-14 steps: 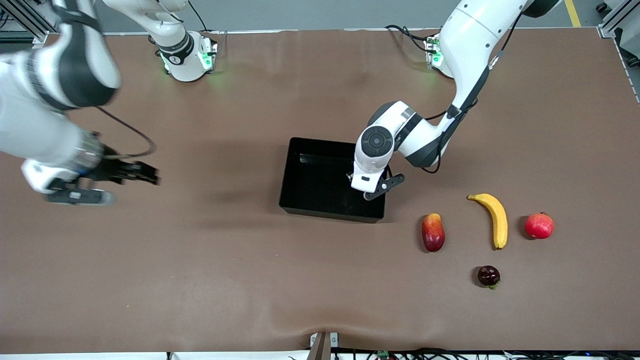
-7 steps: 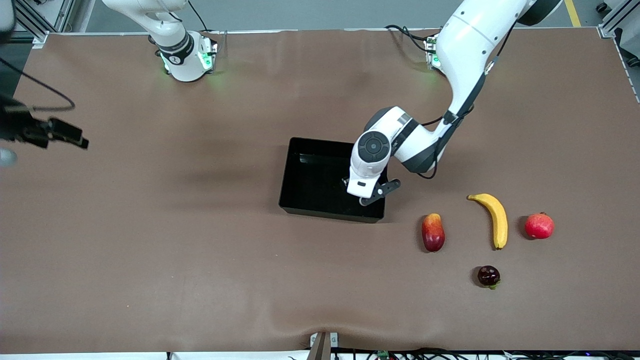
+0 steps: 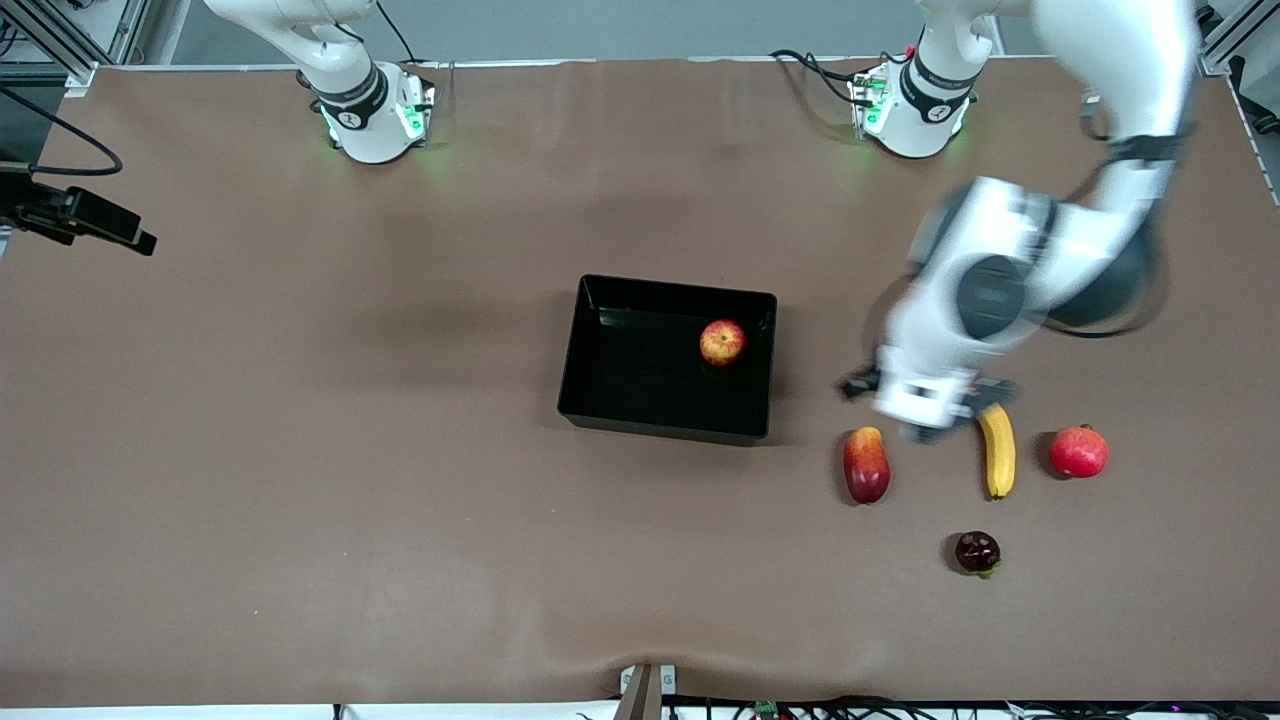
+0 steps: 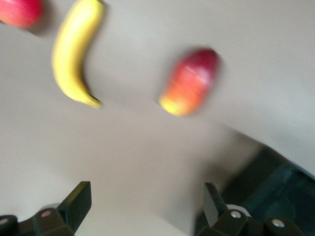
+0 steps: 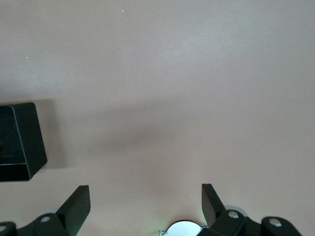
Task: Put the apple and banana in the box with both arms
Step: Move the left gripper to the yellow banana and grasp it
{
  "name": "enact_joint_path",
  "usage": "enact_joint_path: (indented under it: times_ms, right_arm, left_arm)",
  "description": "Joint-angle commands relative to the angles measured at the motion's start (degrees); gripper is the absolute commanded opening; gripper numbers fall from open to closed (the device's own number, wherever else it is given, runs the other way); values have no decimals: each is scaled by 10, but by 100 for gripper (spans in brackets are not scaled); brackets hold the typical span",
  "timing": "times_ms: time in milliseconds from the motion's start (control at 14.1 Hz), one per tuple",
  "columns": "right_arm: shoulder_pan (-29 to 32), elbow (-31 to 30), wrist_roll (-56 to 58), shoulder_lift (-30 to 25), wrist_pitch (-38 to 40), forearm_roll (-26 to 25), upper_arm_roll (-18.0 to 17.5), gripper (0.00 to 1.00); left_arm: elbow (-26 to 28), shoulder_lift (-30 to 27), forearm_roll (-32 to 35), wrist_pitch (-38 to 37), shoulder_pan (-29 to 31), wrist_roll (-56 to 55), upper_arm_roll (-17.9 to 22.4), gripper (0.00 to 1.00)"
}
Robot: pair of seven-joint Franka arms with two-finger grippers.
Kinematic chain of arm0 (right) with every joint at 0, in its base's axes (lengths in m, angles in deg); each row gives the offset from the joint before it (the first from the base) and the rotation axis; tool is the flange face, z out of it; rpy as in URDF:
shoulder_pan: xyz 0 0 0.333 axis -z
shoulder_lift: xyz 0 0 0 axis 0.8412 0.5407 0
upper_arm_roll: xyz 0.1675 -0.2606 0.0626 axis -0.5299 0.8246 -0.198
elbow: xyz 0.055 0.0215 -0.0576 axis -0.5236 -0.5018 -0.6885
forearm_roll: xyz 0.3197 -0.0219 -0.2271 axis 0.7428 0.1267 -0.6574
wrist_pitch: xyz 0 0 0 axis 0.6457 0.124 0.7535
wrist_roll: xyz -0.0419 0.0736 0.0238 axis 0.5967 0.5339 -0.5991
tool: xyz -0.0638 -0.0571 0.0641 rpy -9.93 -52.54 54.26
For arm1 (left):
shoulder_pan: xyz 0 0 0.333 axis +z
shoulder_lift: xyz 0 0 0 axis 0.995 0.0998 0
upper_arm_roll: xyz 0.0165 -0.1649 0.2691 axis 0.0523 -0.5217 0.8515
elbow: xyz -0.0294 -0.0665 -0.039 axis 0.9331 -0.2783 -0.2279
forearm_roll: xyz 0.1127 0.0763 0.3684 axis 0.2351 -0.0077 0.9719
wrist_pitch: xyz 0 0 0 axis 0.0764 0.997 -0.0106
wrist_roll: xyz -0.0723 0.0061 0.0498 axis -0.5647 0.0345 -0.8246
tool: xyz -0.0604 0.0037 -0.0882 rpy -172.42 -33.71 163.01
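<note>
The apple (image 3: pixel 722 342) lies in the black box (image 3: pixel 630 378), near the wall toward the left arm's end. The banana (image 3: pixel 998 452) lies on the table beside the box, toward the left arm's end; it also shows in the left wrist view (image 4: pixel 74 54). My left gripper (image 3: pixel 925 408) is open and empty, blurred with motion, over the table between the box and the banana, and it hides the banana's farther tip. In its wrist view (image 4: pixel 146 202) nothing lies between the fingers. My right gripper (image 3: pixel 100 222) is open and empty at the right arm's end of the table (image 5: pixel 145 202).
An oblong red-yellow fruit (image 3: pixel 866 465) lies between the box and the banana (image 4: pixel 191 81). A pink-red round fruit (image 3: pixel 1079 451) lies beside the banana. A small dark fruit (image 3: pixel 977 552) lies nearer the camera. A corner of the box shows in both wrist views (image 4: pixel 275 182) (image 5: pixel 19 142).
The left gripper has left the box and swung over to the banana; the apple now lies uncovered in the box. The right gripper has drawn back a little at the table's end.
</note>
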Motion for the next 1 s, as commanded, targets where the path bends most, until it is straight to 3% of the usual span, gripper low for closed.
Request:
enact_joint_path:
  times_ms: [0,284,498,711,924]
  right_arm:
    - [-10,-3,-8,-13,6,-32,-2,100]
    - [-10,-3,-4,-22,5,-34,-2,100]
    - [-19,-2,-4,-16,-1,-34,-2,100]
    - [-24,-2,-4,-16,-15,-34,-2,100]
    - [-25,-1,-4,-15,-16,-34,-2,100]
  left_arm:
    - [46,21,12,51,65,20,-6,100]
    - [128,57,85,190,137,62,-6,97]
    - [131,86,119,207,157,77,-6,96]
    - [145,108,144,248,184,78,-6,87]
    - [151,116,154,263,190,82,-6,43]
